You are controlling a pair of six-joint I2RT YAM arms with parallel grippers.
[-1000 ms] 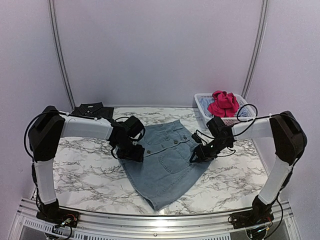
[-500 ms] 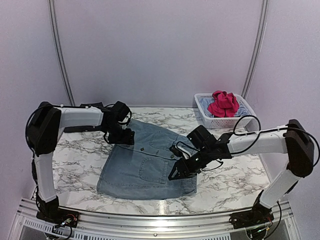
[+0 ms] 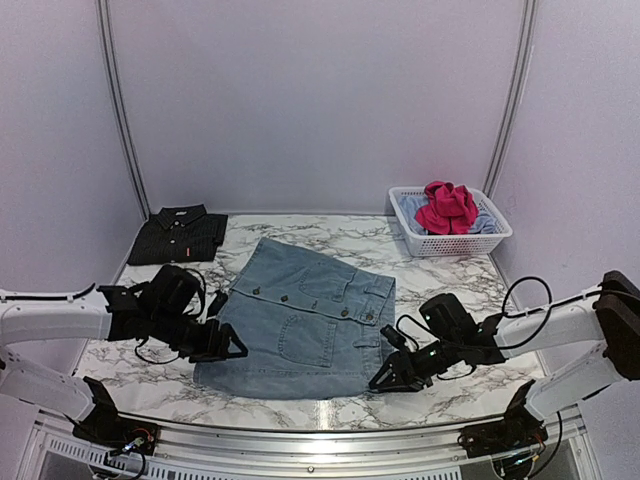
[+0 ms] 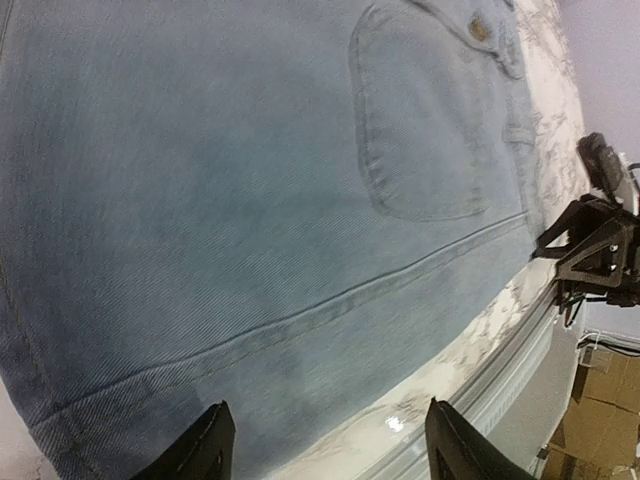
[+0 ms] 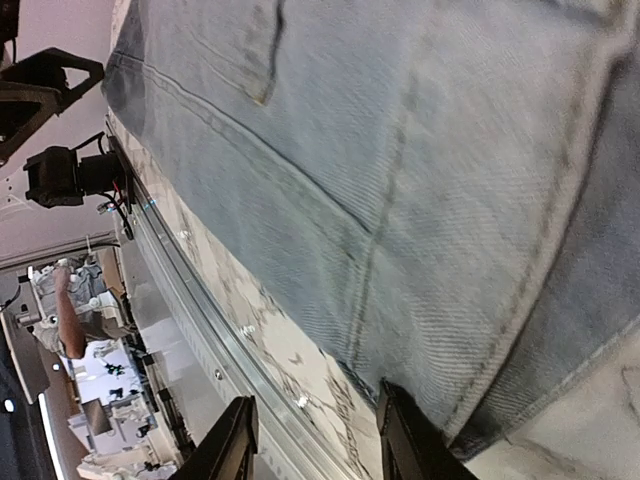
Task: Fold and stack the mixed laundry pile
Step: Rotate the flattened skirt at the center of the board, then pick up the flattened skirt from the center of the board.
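Where a second ago the denim garment (image 3: 305,325) lay skewed, one corner pointing at the near edge and both arms high at its sides, it now lies squared up and flat on the middle of the worktop (image 3: 470,300). Its pockets and button row face up and its hem runs along the near side. Both arms have dropped low and outward to the two hem corners. The left fingers (image 4: 210,450) stand wide apart, with the hem just ahead and nothing between them. The right fingers (image 5: 405,440) are parted too, one tip at the cloth's corner and bare marble showing in the gap. I judge the laying-out done and this piece ready for folding. A black shirt (image 3: 180,236) sits folded at the back left, so the stack looks started. A pink-red garment (image 3: 447,207) and a light blue piece (image 3: 487,222) wait in the white basket (image 3: 440,243) at the back right. Room is tight in front, as the hem lies close to the metal rail (image 3: 320,438), so a fold should go away from it, toward the open marble behind and at either side
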